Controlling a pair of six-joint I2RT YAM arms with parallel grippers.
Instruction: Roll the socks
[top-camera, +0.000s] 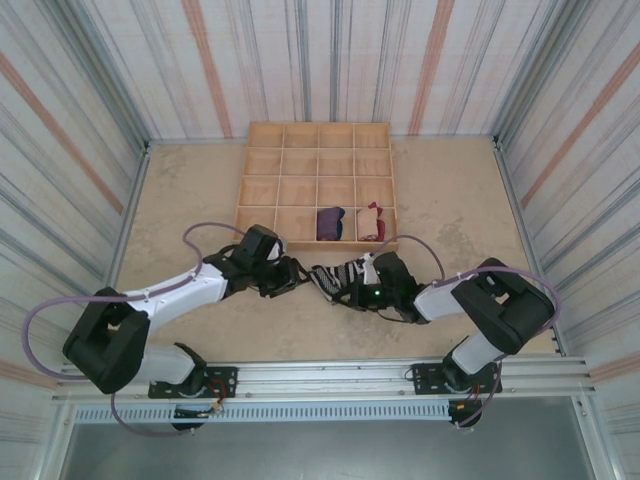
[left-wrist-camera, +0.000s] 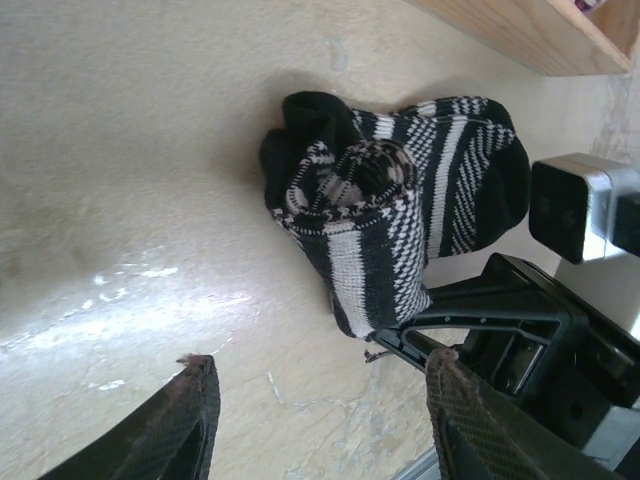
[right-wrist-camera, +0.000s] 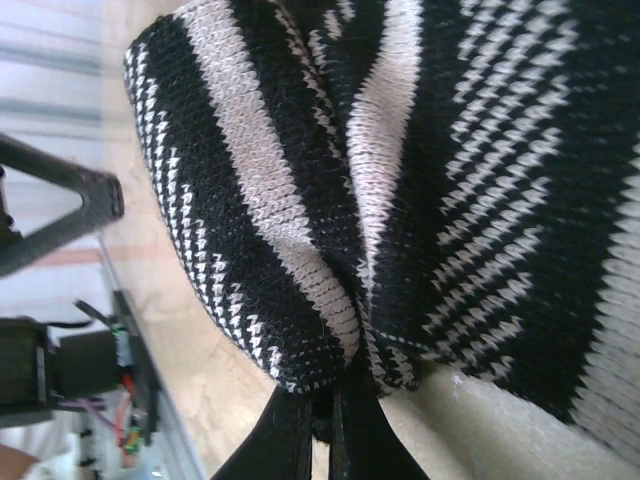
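1. The black-and-white sock lies on the table, just in front of the wooden tray and between the two grippers.
2. The purple sock and the tan sock are seen in adjoining compartments of the tray's nearest row. The tan one is in the right-hand end compartment, and both are apart from the grippers.
3. The right gripper is clamped on the black-and-white sock. In the right wrist view its fingers are pressed together, with a fold of the knit pinched between them.
4. The left gripper is held with its fingers apart and bare table between them. The sock lies ahead of the tips and is not touched by them.
5. From above, the sock's shape is largely in view, with only its right end hidden by the right gripper.
6. In the left wrist view the sock is shown partly rolled: a coil with its open end turned toward the camera, resting against a flatter stretch of fabric.
7. In the same view the tray's front wall is seen at the upper right. The right gripper's black body is seen at the right, meeting the sock's lower end.
8. In the right wrist view the stripes and stitches are shown at close range, and one left finger is seen at the left edge, apart from the sock.
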